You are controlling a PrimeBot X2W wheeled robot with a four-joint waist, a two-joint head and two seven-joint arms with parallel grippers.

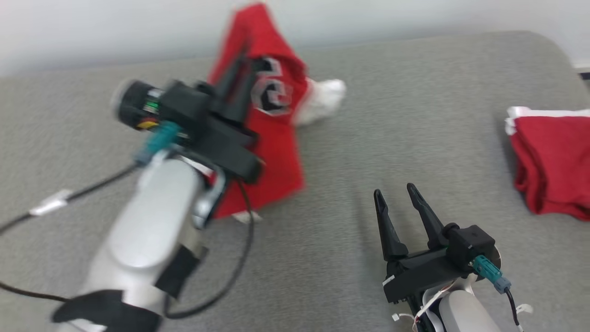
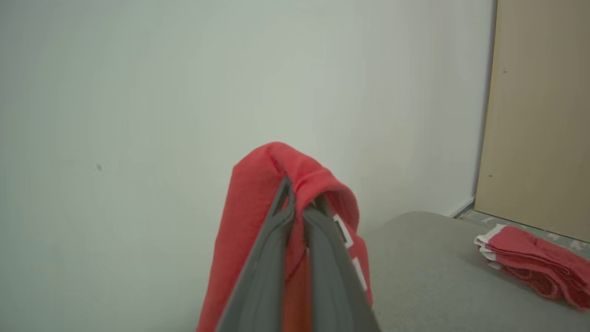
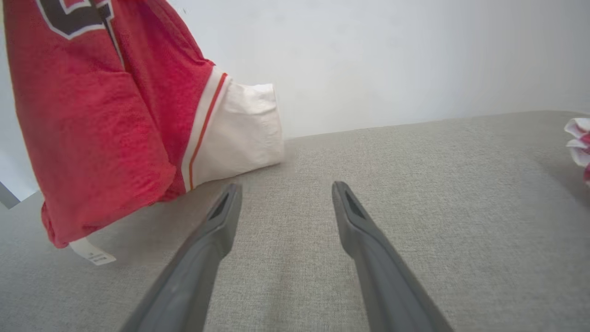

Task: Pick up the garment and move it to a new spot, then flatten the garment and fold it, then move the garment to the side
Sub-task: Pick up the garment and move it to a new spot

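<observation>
The left gripper [image 2: 297,196], clamped tight on the red-and-white numbered fabric jersey [image 1: 276,143], dangles it over the grey cloth surface [image 1: 415,115]; the right gripper [image 1: 394,190] stands wide, empty. Relocating step, I judge; next, lower it and spread flat.

**Pale wall, grey cloth desk**

A plain pale wall [image 2: 138,92] runs behind a desk [image 1: 415,115] covered in grey woven fabric, its far right corner rounded. Light is soft and even. In the left wrist view a beige wooden panel [image 2: 539,115] stands beside the wall, above a strip of mottled grey floor [image 2: 474,216].
</observation>
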